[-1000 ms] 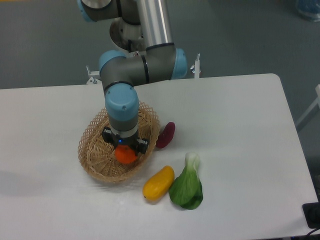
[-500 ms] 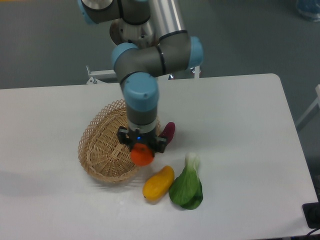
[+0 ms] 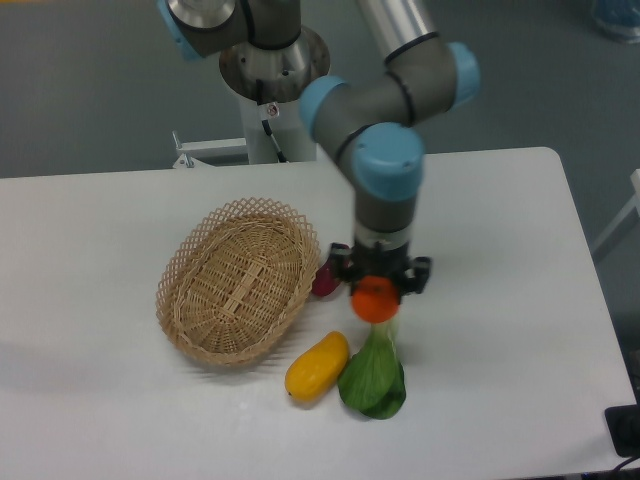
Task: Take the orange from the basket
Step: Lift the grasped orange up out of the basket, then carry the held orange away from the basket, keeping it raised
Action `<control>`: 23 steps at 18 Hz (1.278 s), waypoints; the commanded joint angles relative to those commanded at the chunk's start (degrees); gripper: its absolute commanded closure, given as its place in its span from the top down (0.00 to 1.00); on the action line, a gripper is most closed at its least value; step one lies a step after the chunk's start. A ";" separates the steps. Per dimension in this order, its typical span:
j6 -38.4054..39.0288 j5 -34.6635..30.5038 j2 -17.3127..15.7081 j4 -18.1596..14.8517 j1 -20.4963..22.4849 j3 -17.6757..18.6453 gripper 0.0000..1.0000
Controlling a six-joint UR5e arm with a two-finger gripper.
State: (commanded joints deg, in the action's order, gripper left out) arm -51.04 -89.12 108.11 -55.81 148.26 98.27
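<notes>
Nearest the front edge of the white table (image 3: 500,230) lie a yellow mango-like fruit (image 3: 317,366) and, just beside it on the right, a bok choy (image 3: 374,375) with its pale stalk pointing away toward the arm. Right over that stalk hangs the orange (image 3: 374,299), pinched from both sides by the gripper (image 3: 377,288), whose black fingers are drawn in narrow against the fruit; it looks lifted clear of the tabletop, though how high above the greens I can't say from here. Just behind and left of it a dark purple vegetable (image 3: 328,279), maybe an eggplant, rests against the outside of the basket (image 3: 240,282), which holds nothing I can see. The orange is well outside the wicker rim, so the pick looks as good as done. For this carrying stretch I'd keep the squeeze steady, since a smooth round fruit could roll out of two flat fingers, keep the wrist plumb, move without jerks, and stay high enough that the fruit doesn't brush the bok choy below.
</notes>
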 joint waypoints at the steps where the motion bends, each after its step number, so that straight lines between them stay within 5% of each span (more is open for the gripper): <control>1: -2.54 -0.18 0.09 -0.09 1.84 -0.62 0.55; 23: -25.24 -1.40 5.89 -0.18 10.12 -9.23 0.59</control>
State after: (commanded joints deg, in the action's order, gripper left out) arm -76.29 -90.52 113.99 -55.99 158.38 89.03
